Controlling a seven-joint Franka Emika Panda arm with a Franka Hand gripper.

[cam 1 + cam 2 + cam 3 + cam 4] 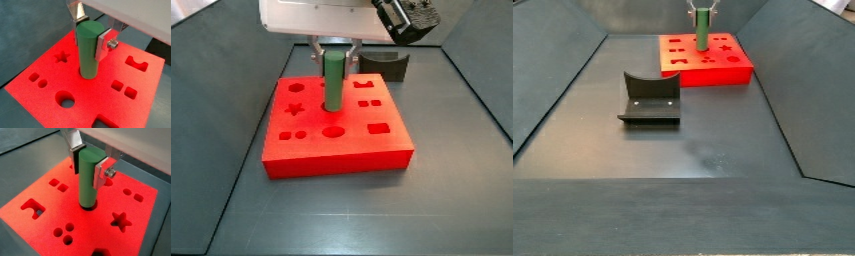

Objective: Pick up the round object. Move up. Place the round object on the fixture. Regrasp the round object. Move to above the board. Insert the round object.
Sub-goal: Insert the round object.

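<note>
The round object, a green cylinder peg [89, 50], stands upright between the fingers of my gripper [90, 33], which is shut on its upper part. It also shows in a wrist view [88, 183]. Its lower end meets the red board [40, 85] near the board's middle, where a dark rim of a round hole shows around it [87, 206]. In a side view the gripper [334, 48] holds the peg [333, 80] over the board [331, 150]. The dark notched fixture [649, 100] stands apart from the board [714, 70].
The board's top has star, round, square and notched holes around the peg. In a side view the fixture [385, 66] stands just behind the board. Sloping dark walls [553, 90] enclose the grey floor.
</note>
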